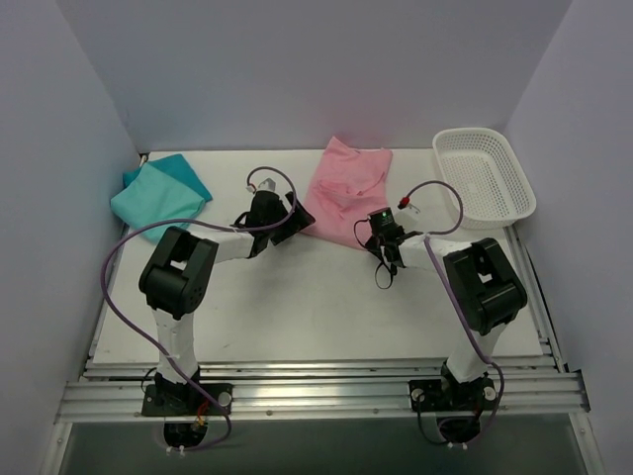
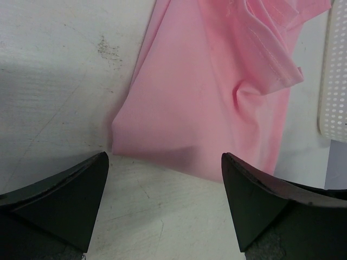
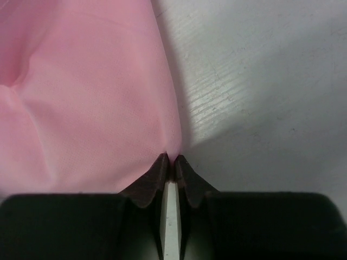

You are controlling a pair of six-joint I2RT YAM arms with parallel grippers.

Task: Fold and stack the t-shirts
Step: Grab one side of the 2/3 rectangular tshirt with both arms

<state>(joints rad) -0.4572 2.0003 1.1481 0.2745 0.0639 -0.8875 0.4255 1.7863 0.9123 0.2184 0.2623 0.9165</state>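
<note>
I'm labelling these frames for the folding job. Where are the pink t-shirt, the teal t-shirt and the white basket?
pink t-shirt (image 1: 341, 193): top view, middle of its body.
teal t-shirt (image 1: 158, 203): top view, middle of the cloth.
white basket (image 1: 473, 132): top view, on its far rim.

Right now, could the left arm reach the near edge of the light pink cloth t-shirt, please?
Probably yes: the left arm holds its jaws open right at the edge of the light pink cloth t-shirt, with only bare white table between.

Light pink t-shirt (image 1: 344, 188), teal t-shirt (image 1: 158, 195), white perforated basket (image 1: 475, 133), white table (image 1: 297, 297), black fingers (image 2: 59, 203), purple cables (image 1: 105, 282)
</note>
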